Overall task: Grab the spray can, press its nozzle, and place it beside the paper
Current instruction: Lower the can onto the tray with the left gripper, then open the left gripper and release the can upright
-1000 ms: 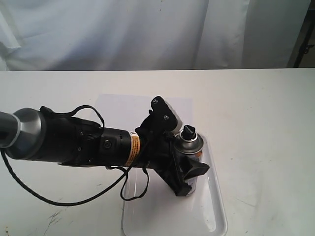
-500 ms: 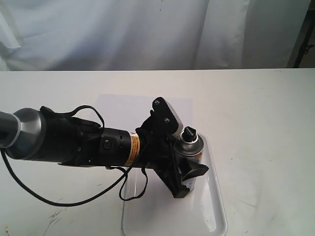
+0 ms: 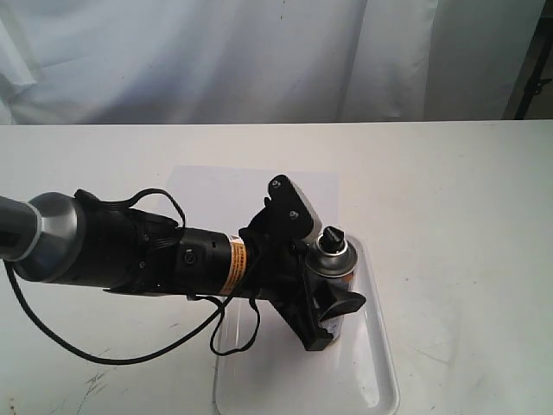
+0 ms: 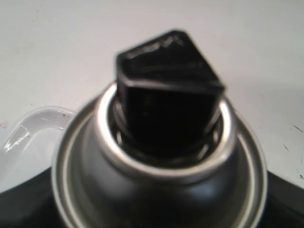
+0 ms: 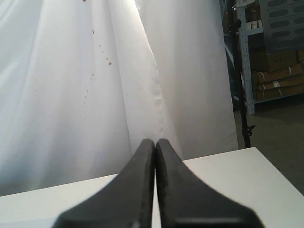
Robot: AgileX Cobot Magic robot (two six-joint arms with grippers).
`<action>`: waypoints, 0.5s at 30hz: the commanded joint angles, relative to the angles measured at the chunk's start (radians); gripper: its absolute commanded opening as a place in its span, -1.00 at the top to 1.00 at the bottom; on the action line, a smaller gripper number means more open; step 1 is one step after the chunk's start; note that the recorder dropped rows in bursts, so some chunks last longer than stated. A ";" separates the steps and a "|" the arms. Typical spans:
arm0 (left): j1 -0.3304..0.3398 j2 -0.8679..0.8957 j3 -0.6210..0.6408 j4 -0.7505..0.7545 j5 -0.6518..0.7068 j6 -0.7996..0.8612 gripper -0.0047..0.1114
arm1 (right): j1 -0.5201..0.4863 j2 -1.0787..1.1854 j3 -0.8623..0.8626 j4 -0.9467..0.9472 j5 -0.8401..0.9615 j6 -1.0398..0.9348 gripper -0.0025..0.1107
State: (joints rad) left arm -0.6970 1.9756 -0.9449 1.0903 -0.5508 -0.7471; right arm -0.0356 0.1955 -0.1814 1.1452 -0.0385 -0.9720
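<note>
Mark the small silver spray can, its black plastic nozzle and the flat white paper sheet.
silver spray can (image 3: 338, 260), exterior view, domed top.
black nozzle (image 4: 168, 90), left wrist view, side face.
white paper sheet (image 3: 216, 186), exterior view, bare far part.

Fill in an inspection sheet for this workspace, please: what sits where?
Surface: white table, faint scuffs.
Job's things: small silver metal spray can with black plastic nozzle, upright over the tray; flat white sheet of paper behind it.
Clutter: glossy white rimmed tray.
Grippers: left gripper shut on the can; right gripper shut, empty.
Cables: black cable looping across the table.
Surroundings: white curtain; shelves of cardboard boxes.
</note>
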 commanded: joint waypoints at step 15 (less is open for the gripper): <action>0.000 0.026 -0.002 -0.249 -0.054 0.024 -0.88 | -0.006 -0.006 0.002 -0.003 0.003 0.000 0.96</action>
State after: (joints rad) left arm -0.6970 2.0008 -0.9449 0.8615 -0.5813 -0.7339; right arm -0.0356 0.1955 -0.1814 1.1452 -0.0385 -0.9699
